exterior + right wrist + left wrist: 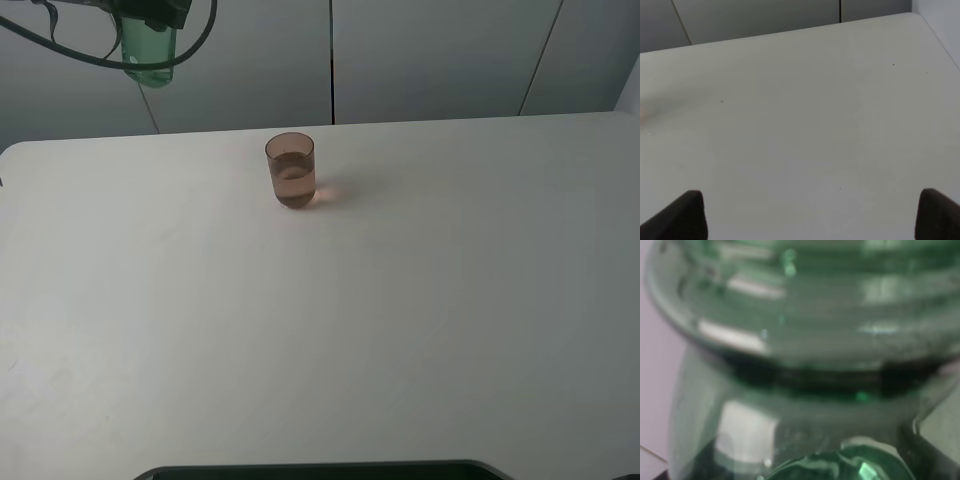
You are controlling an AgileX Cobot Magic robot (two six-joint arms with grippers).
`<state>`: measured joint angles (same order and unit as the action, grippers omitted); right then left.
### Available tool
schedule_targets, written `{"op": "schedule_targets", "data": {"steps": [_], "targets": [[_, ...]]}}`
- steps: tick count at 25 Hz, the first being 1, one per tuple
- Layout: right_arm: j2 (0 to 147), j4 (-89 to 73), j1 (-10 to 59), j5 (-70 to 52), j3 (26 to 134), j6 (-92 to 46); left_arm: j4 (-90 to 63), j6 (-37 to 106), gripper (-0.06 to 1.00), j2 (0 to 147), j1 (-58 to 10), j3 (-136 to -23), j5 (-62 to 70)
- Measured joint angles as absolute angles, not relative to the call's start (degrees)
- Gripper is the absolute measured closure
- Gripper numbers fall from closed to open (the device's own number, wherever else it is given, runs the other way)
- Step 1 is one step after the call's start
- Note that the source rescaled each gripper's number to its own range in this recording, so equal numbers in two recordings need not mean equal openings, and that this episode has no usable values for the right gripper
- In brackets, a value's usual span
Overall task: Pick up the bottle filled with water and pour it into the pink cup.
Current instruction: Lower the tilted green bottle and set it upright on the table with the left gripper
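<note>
Left gripper [152,18] is closed tight on the bottle [148,55] and holds it high in the air over the far left edge of the table [450,300], well apart from the pink cup [290,172]. The cup stands upright with some liquid inside. The frame edge cuts off most of this gripper, and its wrist view shows only blurred green plastic. Right gripper [810,217] hangs over the table, jaws wide apart, holding nothing.

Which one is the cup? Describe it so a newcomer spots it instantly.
On the white table, look near the far edge, slightly left of centre. The pink cup stands there upright, a translucent brownish-pink tumbler holding some liquid. The green bottle hangs in the air, far left.
</note>
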<state>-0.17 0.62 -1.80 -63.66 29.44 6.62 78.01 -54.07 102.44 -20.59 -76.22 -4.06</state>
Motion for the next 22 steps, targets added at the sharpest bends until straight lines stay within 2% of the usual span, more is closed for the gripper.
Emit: {"op": "schedule_targets", "data": {"steps": [22], "targets": [[-0.2,0.6,-1.8,-63.7,29.4,6.6,72.4,-52.4,0.94,102.4,-20.6,-76.0,-6.2]]}}
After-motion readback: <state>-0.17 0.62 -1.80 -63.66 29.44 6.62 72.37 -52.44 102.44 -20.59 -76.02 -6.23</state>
